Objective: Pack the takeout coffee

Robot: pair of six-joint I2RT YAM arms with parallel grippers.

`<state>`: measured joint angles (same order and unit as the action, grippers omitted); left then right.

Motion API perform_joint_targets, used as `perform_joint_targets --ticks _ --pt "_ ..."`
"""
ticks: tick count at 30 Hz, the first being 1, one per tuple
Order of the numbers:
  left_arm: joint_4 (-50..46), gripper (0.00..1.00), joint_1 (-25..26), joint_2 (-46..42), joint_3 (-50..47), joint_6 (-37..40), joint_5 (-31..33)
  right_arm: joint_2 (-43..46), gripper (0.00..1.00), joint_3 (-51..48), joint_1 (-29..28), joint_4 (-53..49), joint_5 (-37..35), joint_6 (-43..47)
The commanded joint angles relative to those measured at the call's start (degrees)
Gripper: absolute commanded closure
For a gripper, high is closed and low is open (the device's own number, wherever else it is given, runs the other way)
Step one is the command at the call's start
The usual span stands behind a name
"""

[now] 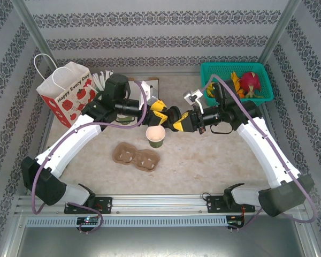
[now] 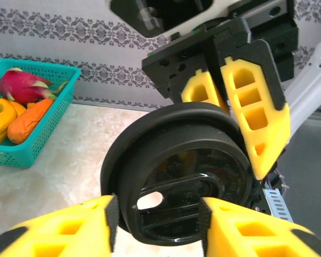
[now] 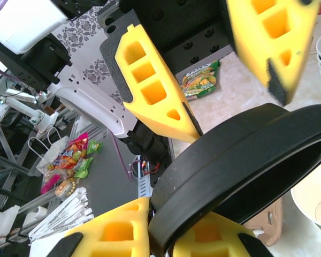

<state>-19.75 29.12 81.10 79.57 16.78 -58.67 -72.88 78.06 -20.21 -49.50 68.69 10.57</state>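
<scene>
The gift bag (image 1: 64, 95) stands at ten o'clock on the table (image 1: 203, 155). The cardboard cup carrier (image 1: 136, 155) lies at seven o'clock from the centre. The olive cup (image 1: 155, 135) stands upright and uncovered near the middle, just at six o'clock of the two meeting grippers.

Treat that cup as light, thin-walled paper. Squeeze hard and it will likely go oval or tip, so take it low on the wall and gently. Whether it holds liquid you cannot tell.

The black lid (image 2: 182, 176) is off the cup, held up in the air between the arms. It looks stiff, smooth and probably slippery — best taken across the rim.

Your right gripper (image 3: 168, 230) is clamped on the lid's edge. Your left gripper (image 2: 158, 214) straddles the opposite edge, with one fingertip (image 3: 155, 91) against the rim and the other blurred just beside it — you cannot tell whether it bites yet.
</scene>
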Motion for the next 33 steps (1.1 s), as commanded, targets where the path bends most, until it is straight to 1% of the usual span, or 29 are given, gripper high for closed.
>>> perform_joint_targets --ticks 1,4,8,9,10,12,14,18,21,27,33 --pt "-4.7 0.59 -0.8 1.3 2.3 3.4 -4.8 0.5 1.00 1.6 -1.2 0.9 1.9 2.0" --pt "-6.9 0.65 -0.8 2.0 3.3 5.4 -5.7 0.1 1.00 1.9 -1.5 1.3 2.5 1.9" --pt "-7.9 0.66 -0.8 2.8 3.9 7.0 -5.6 0.0 1.00 2.3 -2.0 1.9 2.9 1.7" --pt "-8.2 0.62 -0.8 2.9 4.1 7.2 -5.5 0.0 1.00 2.3 -2.0 2.1 2.9 1.7" --pt "-8.2 0.55 -0.8 3.0 4.2 7.2 -4.8 0.1 1.00 2.4 -2.0 2.3 2.8 1.7" --pt "-7.8 0.54 -0.8 3.1 3.9 7.0 -3.3 0.4 1.00 2.3 -2.1 2.8 2.7 1.4" --pt "-6.8 0.59 -0.9 3.0 3.4 6.3 -2.9 0.5 1.00 2.3 -2.1 3.1 2.7 1.1" --pt "-5.6 0.66 -0.9 3.3 3.6 5.3 -5.6 -0.1 1.00 2.3 -2.5 2.7 2.2 1.1" --pt "-5.2 0.67 -0.8 3.3 3.8 5.1 -6.8 -0.9 1.00 2.2 -2.8 2.3 2.0 1.4" --pt "-5.5 0.72 -0.9 3.4 4.2 5.5 -6.8 -1.5 1.00 2.2 -3.2 2.3 2.8 2.3" --pt "-4.2 0.72 -0.9 4.1 4.4 4.4 -8.3 -2.2 1.00 2.1 -3.4 2.4 3.8 2.4"
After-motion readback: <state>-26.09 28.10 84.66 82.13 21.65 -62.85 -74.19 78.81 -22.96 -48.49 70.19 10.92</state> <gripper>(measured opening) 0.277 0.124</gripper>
